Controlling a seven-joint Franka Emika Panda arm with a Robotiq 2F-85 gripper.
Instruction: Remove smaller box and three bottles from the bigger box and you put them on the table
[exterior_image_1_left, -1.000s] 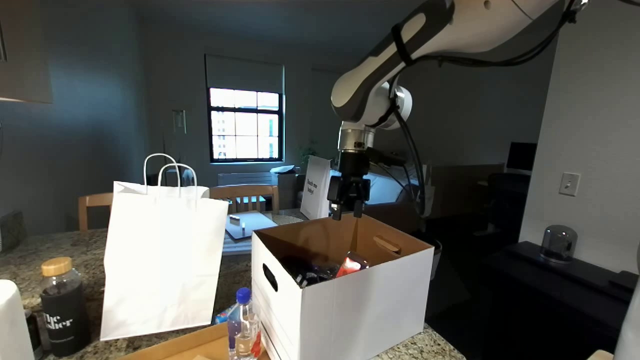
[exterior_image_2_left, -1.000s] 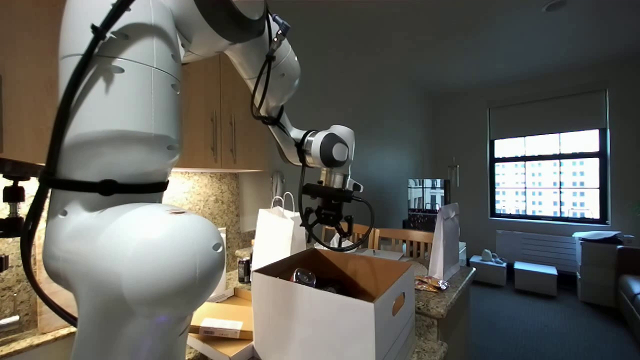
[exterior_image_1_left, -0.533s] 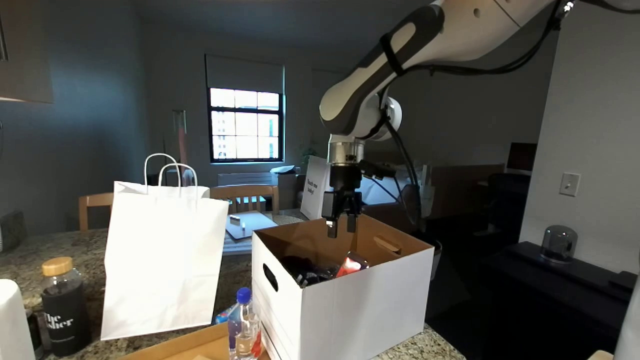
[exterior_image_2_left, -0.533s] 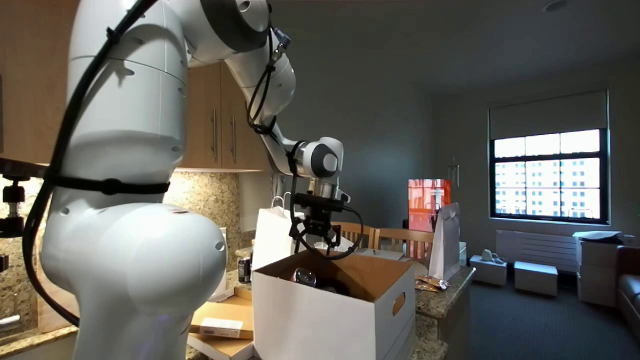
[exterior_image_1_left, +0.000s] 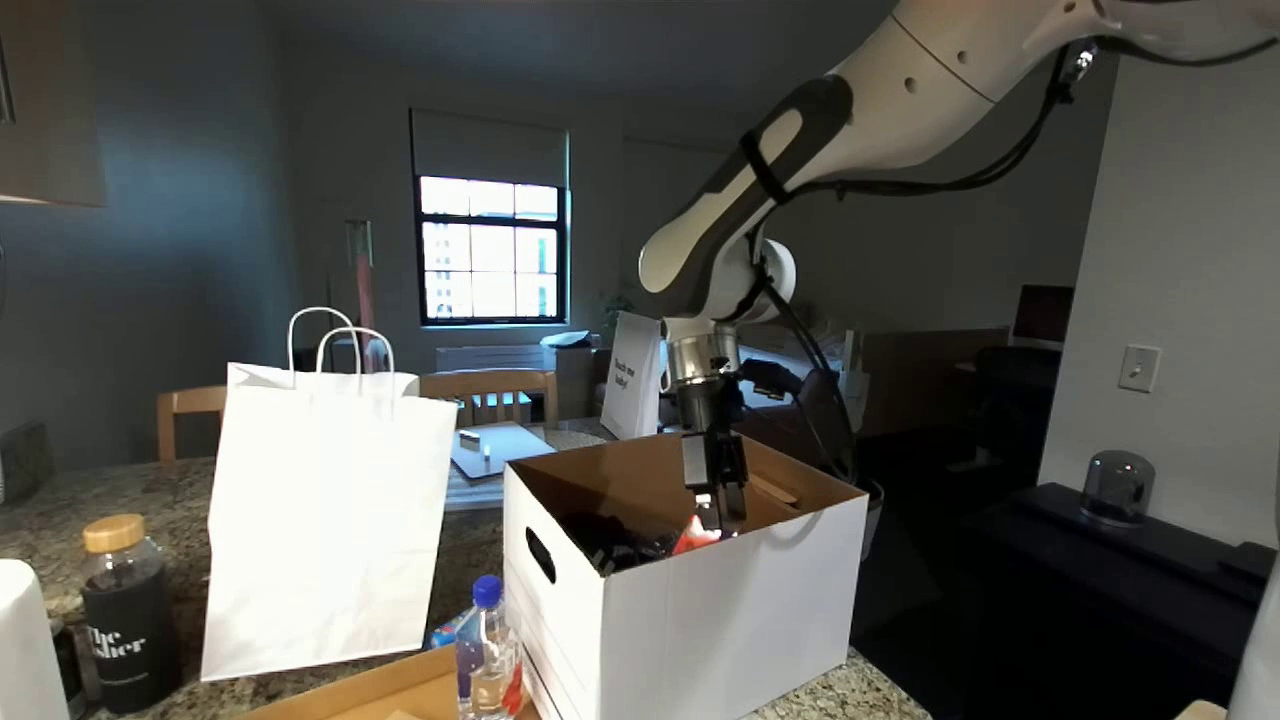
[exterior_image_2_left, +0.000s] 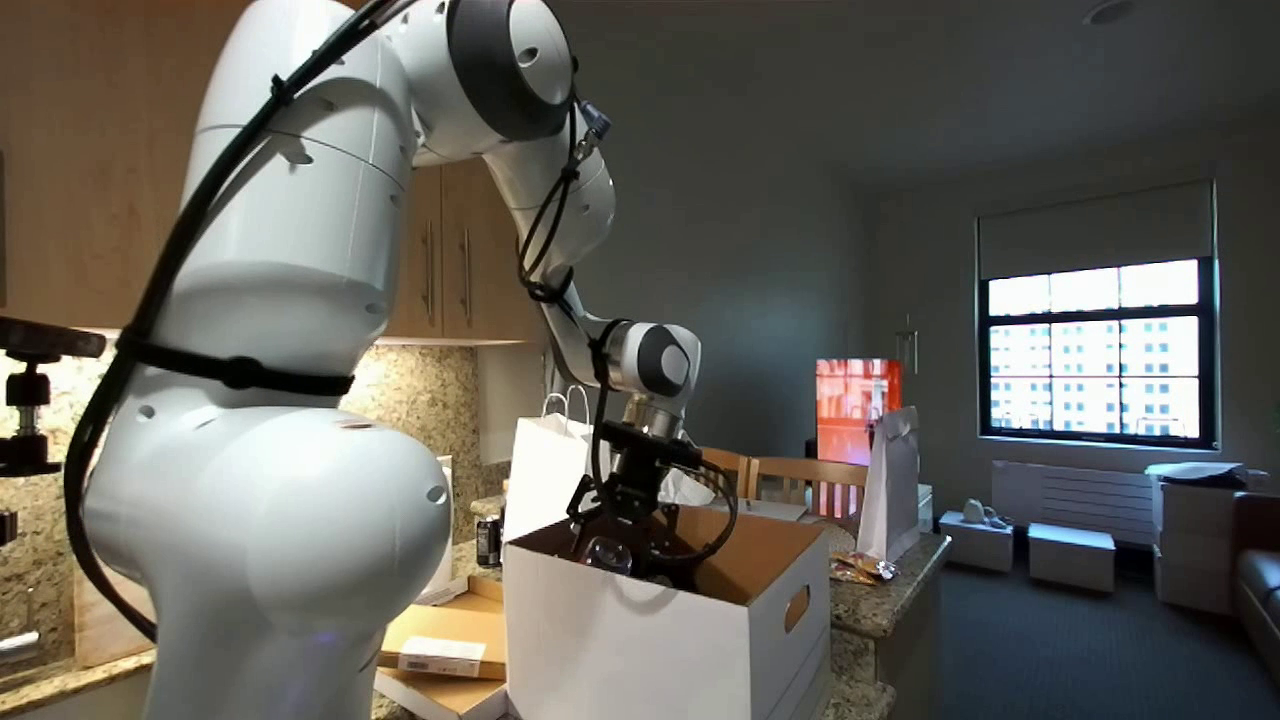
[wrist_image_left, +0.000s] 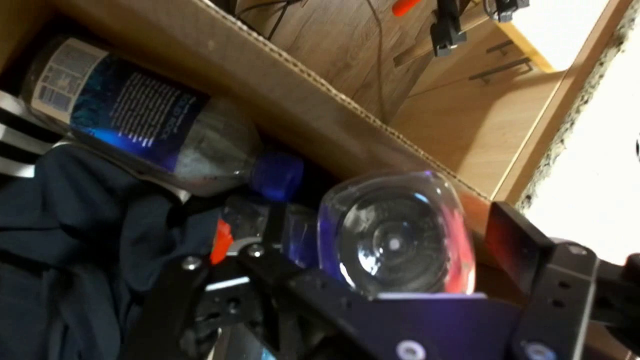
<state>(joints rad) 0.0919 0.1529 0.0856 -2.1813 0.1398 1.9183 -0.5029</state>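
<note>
Bottle (wrist_image_left: 395, 240) base-up in box (exterior_image_1_left: 735, 615); our gripper (exterior_image_1_left: 722, 516) has fingers (wrist_image_left: 520, 245) spread wide either side, holding nil. We can't tell abt contact. Bottle's neck hidden; 2nd bottle (wrist_image_left: 145, 110) lies nr it; red bit (wrist_image_left: 221, 242) hard to ID.

A bright window (exterior_image_2_left: 1095, 345) breaks the dim grey wall (exterior_image_2_left: 930, 250).

Is a speckled brown-grey stone tabletop (exterior_image_1_left: 850, 695), visible in both exterior views. Carries a large white cardboard carton (exterior_image_1_left: 735, 630), upright and open. Bears, just beside, a shallow tan cardboard tray (exterior_image_1_left: 400, 685). Also supports a tall white paper bag with looped handles (exterior_image_1_left: 330, 530) and a clear jar with black sleeve and tan lid (exterior_image_1_left: 128, 625). In an exterior view, holds a crinkled orange foil packet (exterior_image_2_left: 862, 567) near a grey-white upright paper bag (exterior_image_2_left: 893, 490).
</note>
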